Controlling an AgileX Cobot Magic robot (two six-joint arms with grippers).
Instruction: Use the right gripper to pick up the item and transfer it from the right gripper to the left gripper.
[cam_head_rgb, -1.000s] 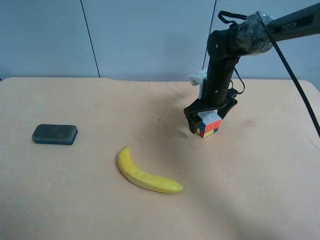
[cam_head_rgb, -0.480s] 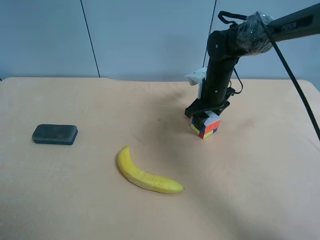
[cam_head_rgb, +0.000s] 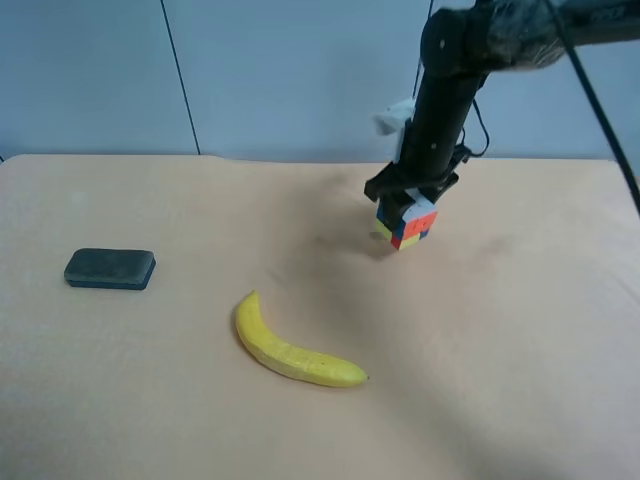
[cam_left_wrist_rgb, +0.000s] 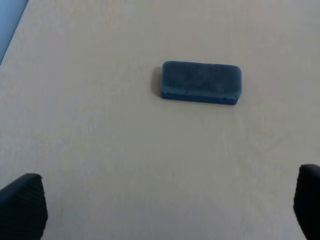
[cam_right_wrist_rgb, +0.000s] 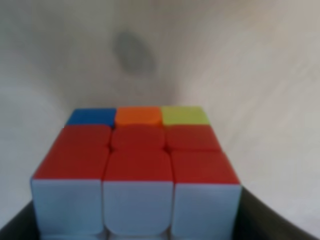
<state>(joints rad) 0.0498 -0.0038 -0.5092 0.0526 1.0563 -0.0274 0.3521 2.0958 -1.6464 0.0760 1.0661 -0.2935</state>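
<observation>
Pale blue wall panels stand behind a beige counter (cam_head_rgb: 150, 400) that carries three loose things. At the left of the exterior high view lies a dark flat block (cam_head_rgb: 110, 268). The left wrist view looks down on this block, with the left gripper (cam_left_wrist_rgb: 165, 207) spread wide, its two fingertips at opposite edges of that view and nothing between them. Its arm is not seen in the high view. Near the middle lies a yellow banana (cam_head_rgb: 295, 345), well apart from the block. At the right, the right gripper (cam_head_rgb: 407, 210) pinches the item (cam_head_rgb: 412, 230), a puzzle cube. The right wrist view shows a mostly red face of the cube, with dark fingers pressed against two opposite sides. The cube appears to hang just above the counter, and a soft shadow lies apart from it below.

Step in hand, as judged: the pick-up looks done and the lift is under way. The hand-over has not begun.

Next move, as judged: carry the cube toward the left gripper. Present two free faces to its open fingers. Release only once those fingers have closed.

Count: one cube, one banana, one block, two grippers.
</observation>
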